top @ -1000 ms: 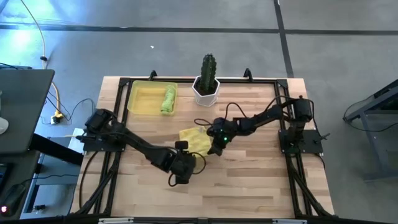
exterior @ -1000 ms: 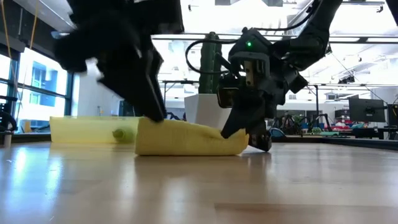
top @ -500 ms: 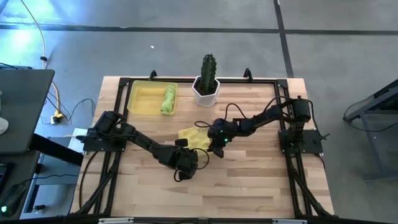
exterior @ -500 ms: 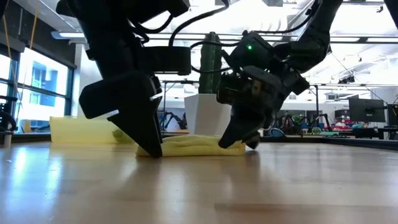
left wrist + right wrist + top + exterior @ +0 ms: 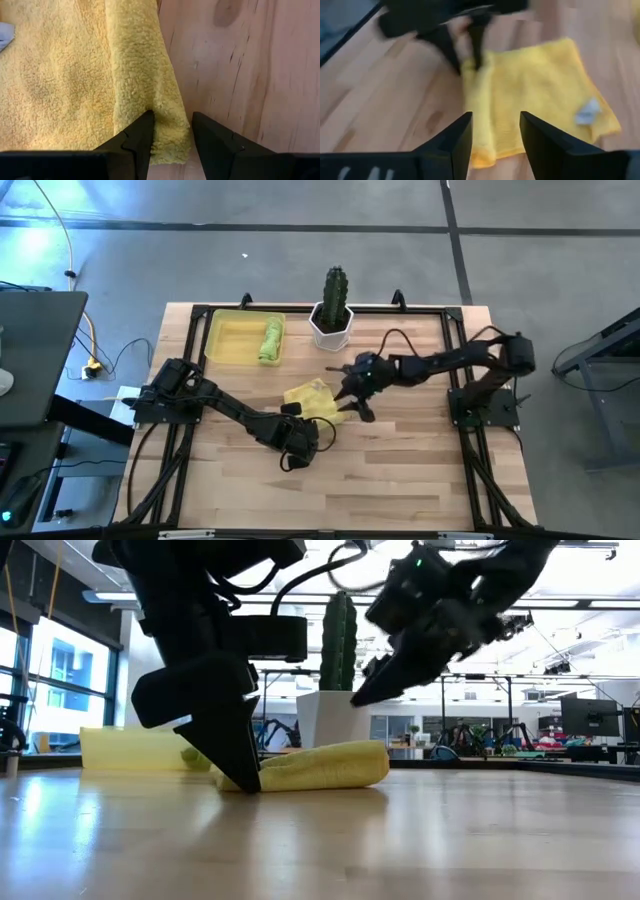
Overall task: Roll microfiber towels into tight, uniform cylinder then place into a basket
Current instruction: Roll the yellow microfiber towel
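Right pincer (image 5: 352, 404) lifted open, yellow towel (image 5: 311, 400) released

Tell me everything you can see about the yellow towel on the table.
The yellow towel is a fleecy, soft-looking cloth lying on the wooden table, near its middle. One edge is rolled into a loose tube; the rest lies flat, with a small white tag showing. The left hand stands at the end of the roll, its fingers pressed against either side. The right hand hangs open above the towel, not touching it.

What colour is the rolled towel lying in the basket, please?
Lime green; the rolled towel in the yellow basket shows best in the high view.
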`<state>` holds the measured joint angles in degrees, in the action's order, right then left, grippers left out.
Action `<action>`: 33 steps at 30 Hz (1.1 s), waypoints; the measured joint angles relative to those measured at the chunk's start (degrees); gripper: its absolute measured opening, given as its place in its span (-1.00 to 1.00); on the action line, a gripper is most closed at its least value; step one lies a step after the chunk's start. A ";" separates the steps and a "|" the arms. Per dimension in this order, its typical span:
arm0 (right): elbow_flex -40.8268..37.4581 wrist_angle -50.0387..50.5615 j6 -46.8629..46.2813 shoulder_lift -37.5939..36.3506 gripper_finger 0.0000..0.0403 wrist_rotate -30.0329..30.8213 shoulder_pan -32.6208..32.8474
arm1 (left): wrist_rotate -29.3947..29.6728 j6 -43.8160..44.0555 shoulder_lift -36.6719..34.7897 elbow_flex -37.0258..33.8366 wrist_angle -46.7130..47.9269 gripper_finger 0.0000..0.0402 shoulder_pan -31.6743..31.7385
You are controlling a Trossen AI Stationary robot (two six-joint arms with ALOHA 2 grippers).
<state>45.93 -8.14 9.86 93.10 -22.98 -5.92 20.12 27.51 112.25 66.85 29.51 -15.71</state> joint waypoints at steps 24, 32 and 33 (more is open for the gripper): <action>-0.07 -3.42 19.40 9.44 -0.24 18.45 10.44 | -1.38 1.29 0.09 -0.04 0.33 -0.36 0.72; -0.07 -3.32 19.77 9.44 -0.24 18.29 10.42 | -1.46 1.61 0.11 -0.09 0.27 -0.36 0.72; -0.07 -3.32 19.77 9.44 -0.24 18.29 10.42 | -1.49 1.96 0.11 -0.09 0.27 -0.36 0.72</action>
<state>45.87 -11.46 29.63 102.54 -4.69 4.49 18.63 29.46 112.36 66.76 29.78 -14.98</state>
